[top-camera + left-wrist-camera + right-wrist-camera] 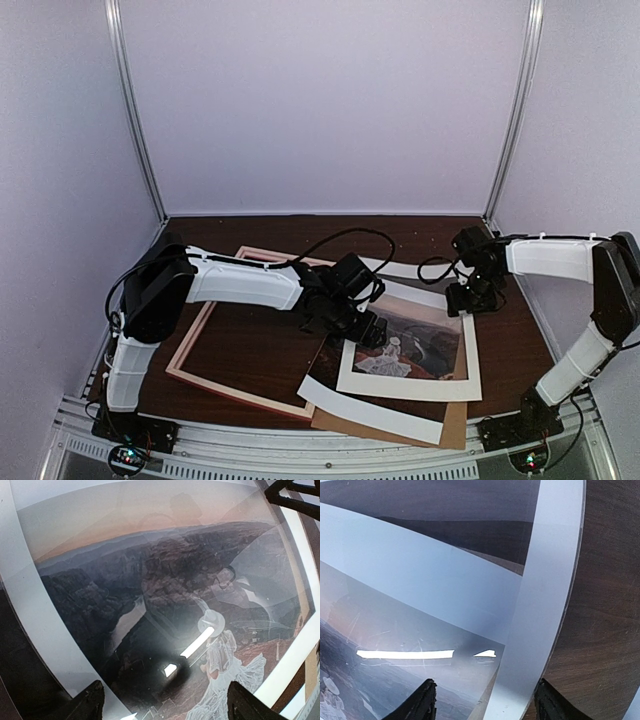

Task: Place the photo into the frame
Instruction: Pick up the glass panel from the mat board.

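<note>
Right of the frame point(236, 396), the photo point(412, 345) lies flat on the bench point(515, 335), just beside the frame's right side. Left hand point(167, 702) sits low over the photo's frame-side part, fingers spread wide, holding nothing. Right hand point(485, 702) hangs over the photo's far corner away from the frame, likewise spread and empty.

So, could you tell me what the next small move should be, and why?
Probably lower the right gripper and close on the white edge between its open jaws. The photo lies right of the frame, not in it, and the left gripper hovers open, holding nothing.
</note>
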`<state>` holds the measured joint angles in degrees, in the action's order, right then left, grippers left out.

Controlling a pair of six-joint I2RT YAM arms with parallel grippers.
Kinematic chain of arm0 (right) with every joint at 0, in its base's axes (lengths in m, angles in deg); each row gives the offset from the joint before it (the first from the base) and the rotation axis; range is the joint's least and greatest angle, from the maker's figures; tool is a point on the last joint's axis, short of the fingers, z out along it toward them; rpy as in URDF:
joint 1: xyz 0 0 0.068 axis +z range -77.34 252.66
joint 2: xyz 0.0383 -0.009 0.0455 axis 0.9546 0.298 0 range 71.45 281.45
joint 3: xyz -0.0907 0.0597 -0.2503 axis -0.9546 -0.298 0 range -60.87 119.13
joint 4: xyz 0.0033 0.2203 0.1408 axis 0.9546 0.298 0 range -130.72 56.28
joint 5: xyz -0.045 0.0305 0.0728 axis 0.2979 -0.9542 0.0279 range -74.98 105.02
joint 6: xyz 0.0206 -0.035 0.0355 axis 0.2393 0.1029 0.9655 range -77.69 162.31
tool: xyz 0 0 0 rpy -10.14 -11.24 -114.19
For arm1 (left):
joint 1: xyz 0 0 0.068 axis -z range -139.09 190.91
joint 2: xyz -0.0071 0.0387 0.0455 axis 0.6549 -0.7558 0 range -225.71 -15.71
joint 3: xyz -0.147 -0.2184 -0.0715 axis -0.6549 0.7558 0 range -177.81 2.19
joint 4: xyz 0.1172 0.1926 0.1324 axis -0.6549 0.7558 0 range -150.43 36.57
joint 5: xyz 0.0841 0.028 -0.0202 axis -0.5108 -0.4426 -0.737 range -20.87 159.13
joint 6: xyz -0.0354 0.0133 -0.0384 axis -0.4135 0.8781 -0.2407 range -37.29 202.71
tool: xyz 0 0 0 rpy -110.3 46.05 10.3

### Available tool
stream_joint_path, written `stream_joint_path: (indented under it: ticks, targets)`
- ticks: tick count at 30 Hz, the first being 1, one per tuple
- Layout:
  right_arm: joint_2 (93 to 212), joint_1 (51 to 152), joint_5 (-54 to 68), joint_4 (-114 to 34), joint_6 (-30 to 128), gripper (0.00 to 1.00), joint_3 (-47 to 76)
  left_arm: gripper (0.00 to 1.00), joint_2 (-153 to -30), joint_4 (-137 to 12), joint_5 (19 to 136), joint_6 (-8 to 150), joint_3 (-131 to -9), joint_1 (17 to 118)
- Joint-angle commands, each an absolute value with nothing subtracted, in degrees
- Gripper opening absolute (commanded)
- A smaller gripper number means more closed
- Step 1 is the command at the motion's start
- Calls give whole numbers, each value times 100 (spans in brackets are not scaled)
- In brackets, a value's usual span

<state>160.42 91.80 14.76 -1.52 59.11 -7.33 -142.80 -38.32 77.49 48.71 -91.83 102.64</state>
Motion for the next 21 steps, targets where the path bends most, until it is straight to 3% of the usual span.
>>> stream_joint_path:
  ticks: [1, 12, 21]
  targets:
    - [16014, 9366, 1673, -29, 5902, 64, -493, 86, -14557, -3696, 7898, 4799, -9053, 10294]
    - [16112, 9653, 2278, 329, 5893, 53, -226, 86, -14562, -3700, 7914, 4801, -9062, 10291]
    - [16237, 9605, 1942, -77, 5942, 49, -335, 86, -14558, -3651, 7885, 4811, -9089, 10288]
